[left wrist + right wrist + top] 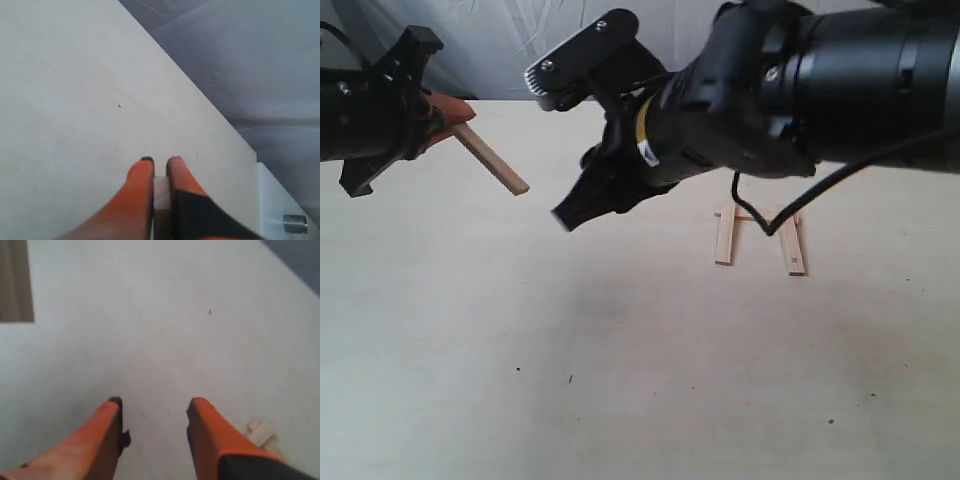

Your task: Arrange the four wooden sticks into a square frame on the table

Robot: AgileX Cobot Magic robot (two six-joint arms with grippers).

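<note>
My left gripper (453, 112) hangs over the far left of the table (620, 350), shut on one end of a pale wooden stick (492, 160) that slants down to the right. In the left wrist view the orange fingers (142, 180) clamp that stick (161, 192). Three other sticks lie at the right as a U: a left side (724, 238), a right side (793, 248) and a far piece (748, 213) partly hidden. My right gripper (548, 150) is open and empty near the held stick's free end (16, 280). The laid sticks (262, 431) show beside its finger.
A black cable (767, 222) from the right arm dangles over the laid sticks. A grey cloth backdrop (490, 40) hangs behind the table's far edge. A white block (280, 210) stands past the table's edge in the left wrist view.
</note>
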